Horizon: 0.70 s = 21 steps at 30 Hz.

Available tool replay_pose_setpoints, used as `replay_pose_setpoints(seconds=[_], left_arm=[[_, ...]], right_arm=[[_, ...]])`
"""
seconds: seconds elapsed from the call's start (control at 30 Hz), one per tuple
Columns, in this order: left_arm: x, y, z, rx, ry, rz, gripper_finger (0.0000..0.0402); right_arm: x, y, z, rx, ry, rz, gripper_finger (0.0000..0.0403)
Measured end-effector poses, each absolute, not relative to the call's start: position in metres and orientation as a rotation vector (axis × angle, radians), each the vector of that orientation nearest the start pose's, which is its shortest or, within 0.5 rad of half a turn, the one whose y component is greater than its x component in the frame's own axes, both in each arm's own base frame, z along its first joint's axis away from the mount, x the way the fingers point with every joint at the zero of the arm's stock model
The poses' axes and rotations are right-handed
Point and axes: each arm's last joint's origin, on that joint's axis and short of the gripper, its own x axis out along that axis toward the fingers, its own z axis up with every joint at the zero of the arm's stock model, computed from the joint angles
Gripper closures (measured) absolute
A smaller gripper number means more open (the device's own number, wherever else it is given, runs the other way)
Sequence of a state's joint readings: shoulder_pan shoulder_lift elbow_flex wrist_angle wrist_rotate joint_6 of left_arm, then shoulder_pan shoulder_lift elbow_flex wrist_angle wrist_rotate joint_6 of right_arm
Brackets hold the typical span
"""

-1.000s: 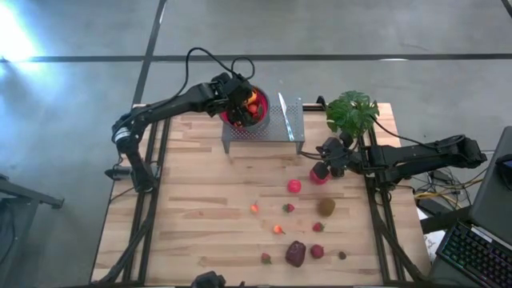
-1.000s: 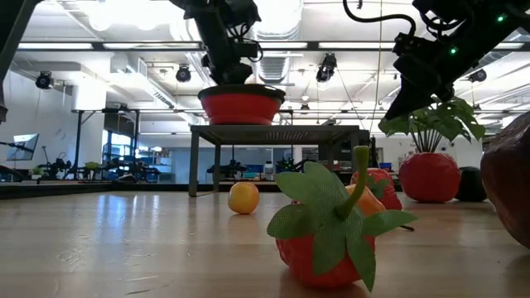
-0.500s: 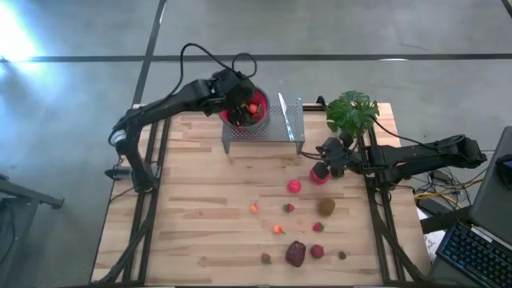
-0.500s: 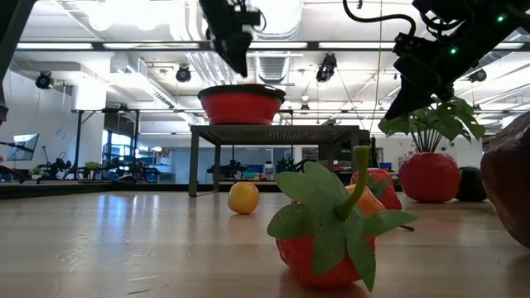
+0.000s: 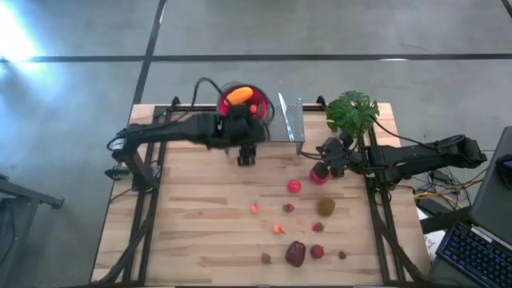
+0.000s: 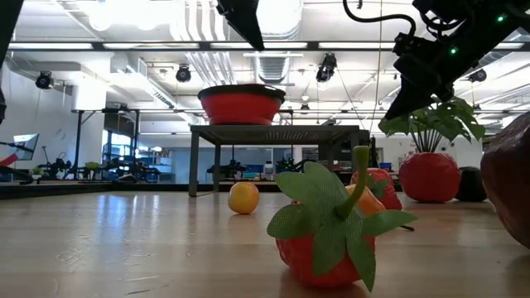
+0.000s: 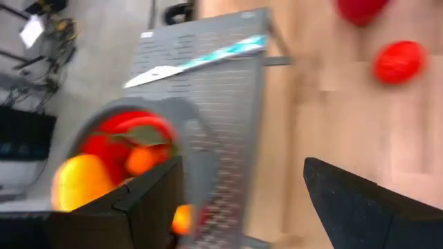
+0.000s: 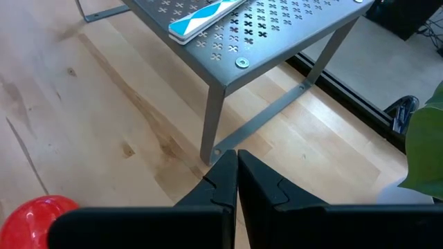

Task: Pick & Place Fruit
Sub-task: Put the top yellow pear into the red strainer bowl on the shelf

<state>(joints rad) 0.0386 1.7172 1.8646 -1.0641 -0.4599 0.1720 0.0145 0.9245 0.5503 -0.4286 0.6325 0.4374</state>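
The left wrist view is blurred throughout: the fruit (image 7: 114, 155) in the bowl (image 7: 131, 124) beyond the left pincer (image 7: 242, 200) is seen only as red and orange smears. In the low view that pincer is cut off by the top edge, and a maroon fruit (image 6: 509, 178) by the right edge. The speck (image 5: 342, 255) on the tabletop (image 5: 200, 208), well apart from both pincers, is too small to identify.

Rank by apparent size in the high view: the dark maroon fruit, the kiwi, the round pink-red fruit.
1. dark maroon fruit
2. kiwi
3. round pink-red fruit, close to the kiwi in size, so those two are uncertain.
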Motion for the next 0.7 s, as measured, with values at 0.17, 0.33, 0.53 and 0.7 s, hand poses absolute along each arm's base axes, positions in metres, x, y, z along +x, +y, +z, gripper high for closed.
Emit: replay_pose_setpoints(seconds=[0.17,0.33,0.53,0.7], left_arm=[[0.352,-0.013,0.359,0.354,0.977,0.305,0.0097],[0.354,-0.046,0.318,0.349,0.988,0.249,0.0097],[0.354,-0.076,0.268,0.28,0.921,0.225,0.0097],[0.35,-0.09,0.231,0.152,0.828,0.239,0.0097]], right_arm=[[0.174,-0.015,0.215,0.144,0.626,-0.736,0.0394],[0.174,-0.015,0.215,0.151,0.623,-0.738,0.0394],[0.174,-0.015,0.215,0.153,0.622,-0.739,0.0394],[0.174,-0.015,0.215,0.154,0.622,-0.739,0.0394]])
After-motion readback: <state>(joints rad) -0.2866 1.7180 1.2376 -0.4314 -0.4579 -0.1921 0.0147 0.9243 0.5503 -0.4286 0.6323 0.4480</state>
